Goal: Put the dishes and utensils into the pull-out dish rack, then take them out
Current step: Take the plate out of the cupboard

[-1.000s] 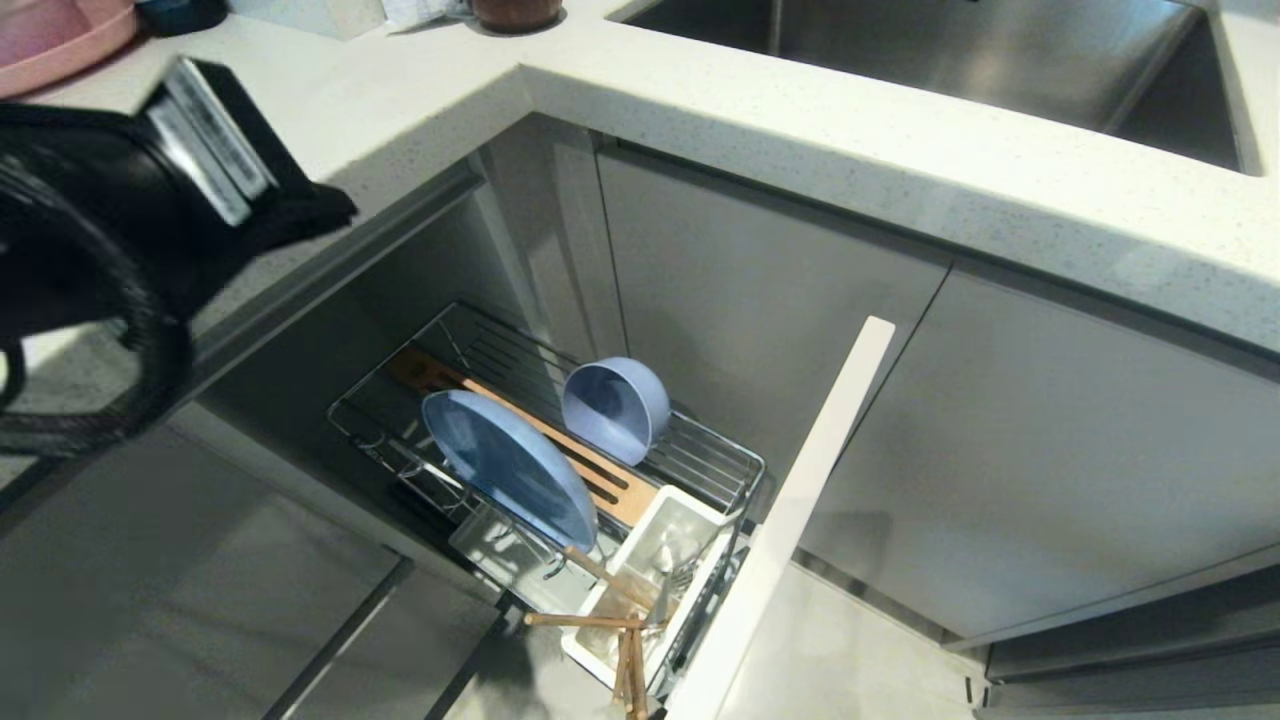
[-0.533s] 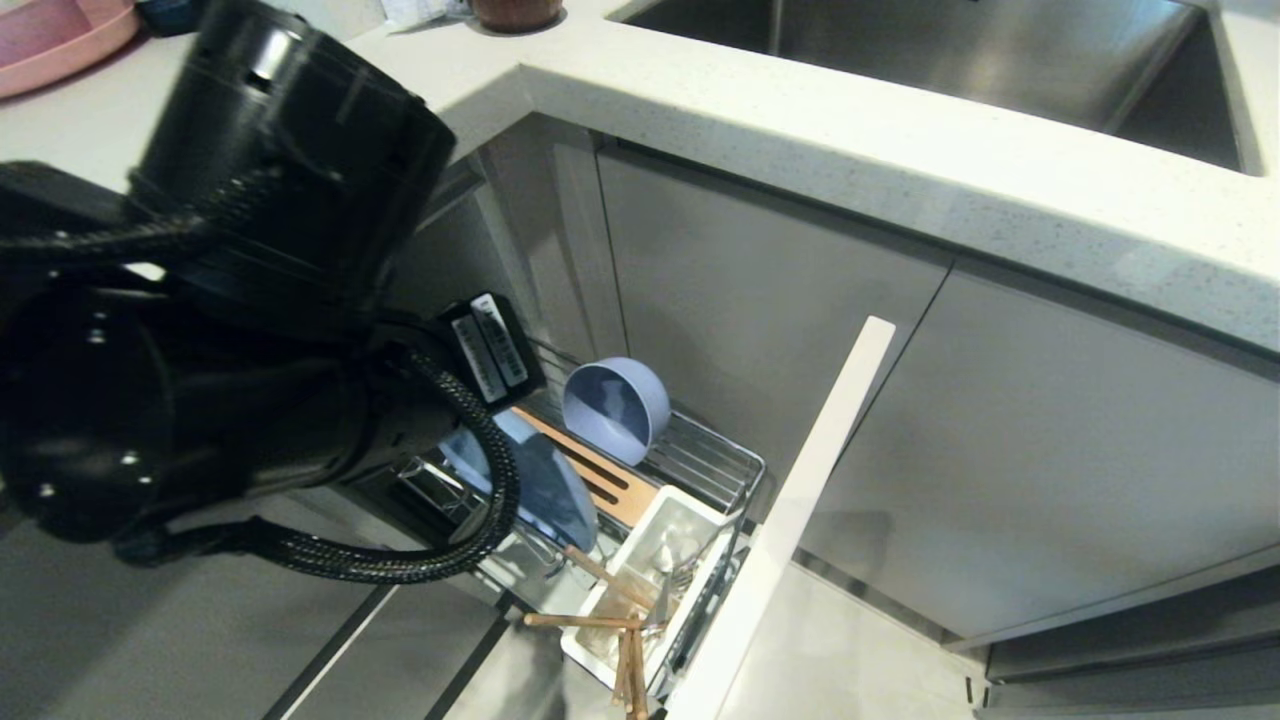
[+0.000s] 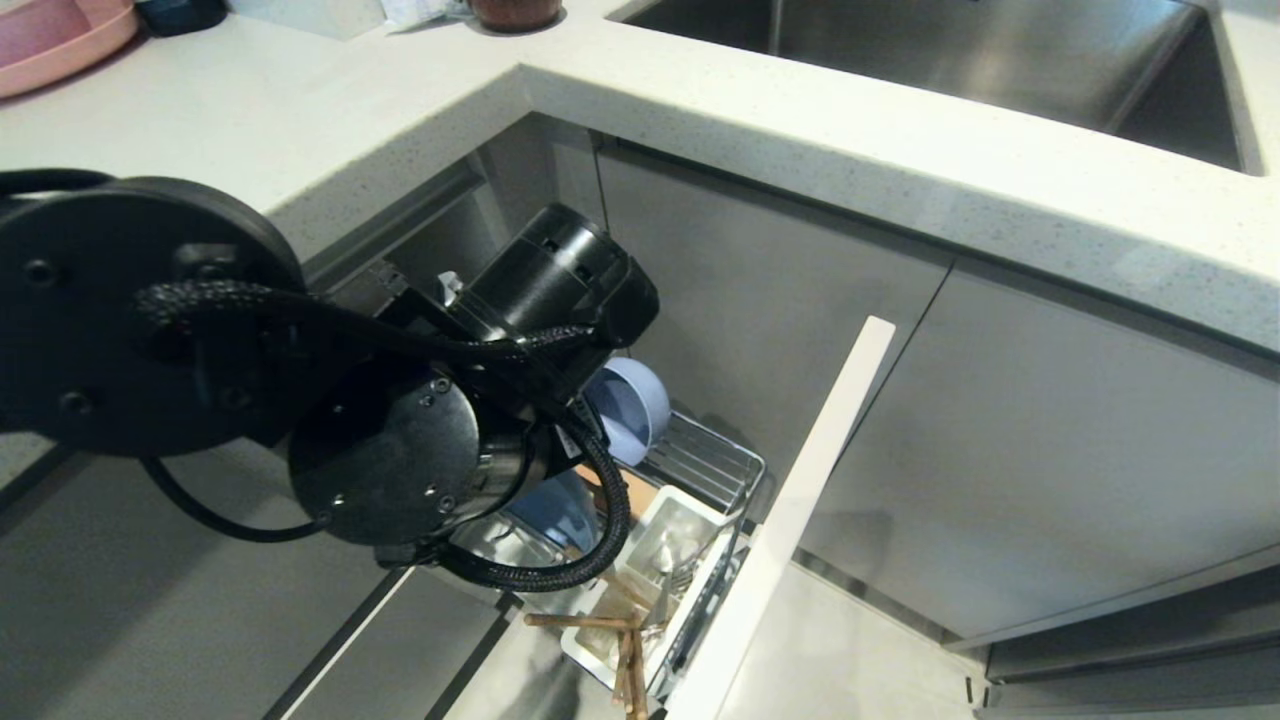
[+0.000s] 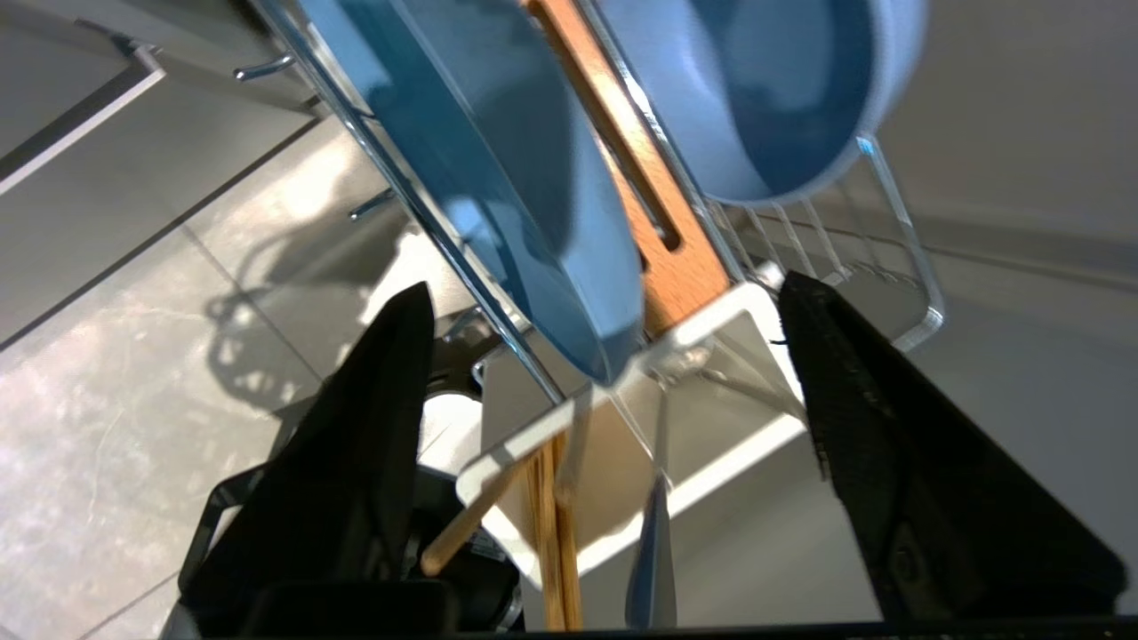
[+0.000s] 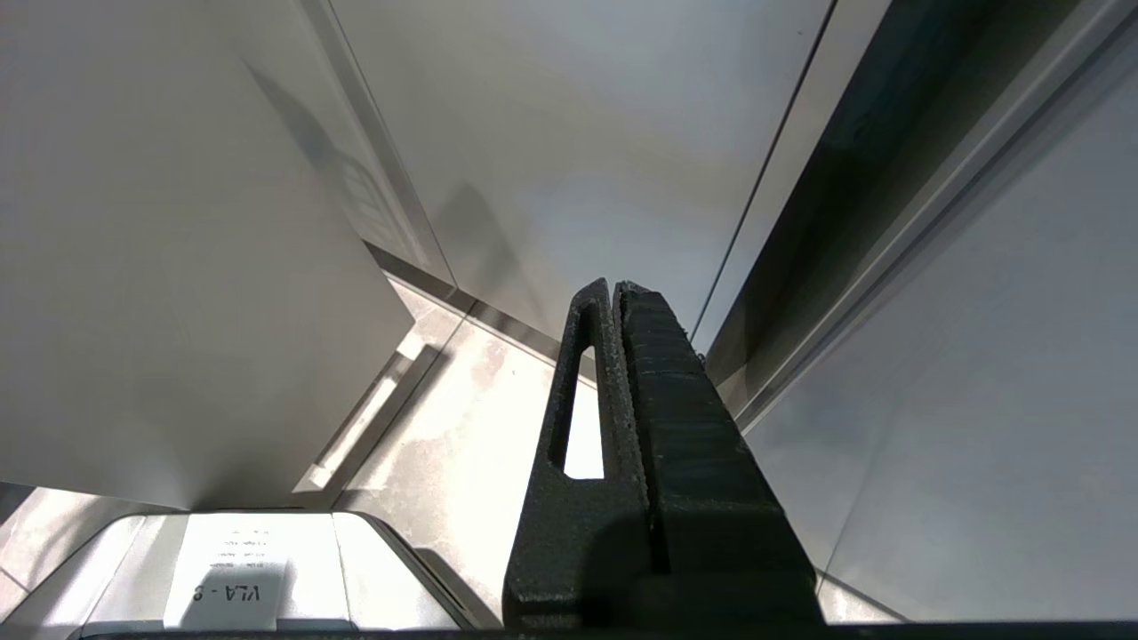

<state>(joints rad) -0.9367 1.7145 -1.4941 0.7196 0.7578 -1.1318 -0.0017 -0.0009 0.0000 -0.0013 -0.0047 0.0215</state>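
Note:
The pull-out dish rack (image 3: 715,465) stands drawn out below the counter. In it the light-blue plate (image 4: 498,178) stands on edge beside the wooden strip (image 4: 658,231), and the light-blue bowl (image 4: 756,98) lies on its side. The chopsticks (image 4: 551,533) and a silver utensil handle (image 4: 653,551) stick out of the white utensil cup (image 4: 738,480). My left gripper (image 4: 605,286) hangs open just above the plate's edge and the cup, holding nothing. In the head view my left arm hides most of the plate (image 3: 560,510); the bowl (image 3: 625,405) shows. My right gripper (image 5: 613,284) is shut and empty, low beside cabinet fronts.
The rack's tall cabinet front (image 3: 800,500) juts out at its right end. The pale countertop (image 3: 700,110) overhangs the rack, with a steel sink (image 3: 950,50) behind and a pink plate (image 3: 50,40) at the far left. Grey floor tiles lie below.
My left arm has swung down from above the counter to over the rack and now covers most of the plate in the head view. The dishes and utensils have not moved.

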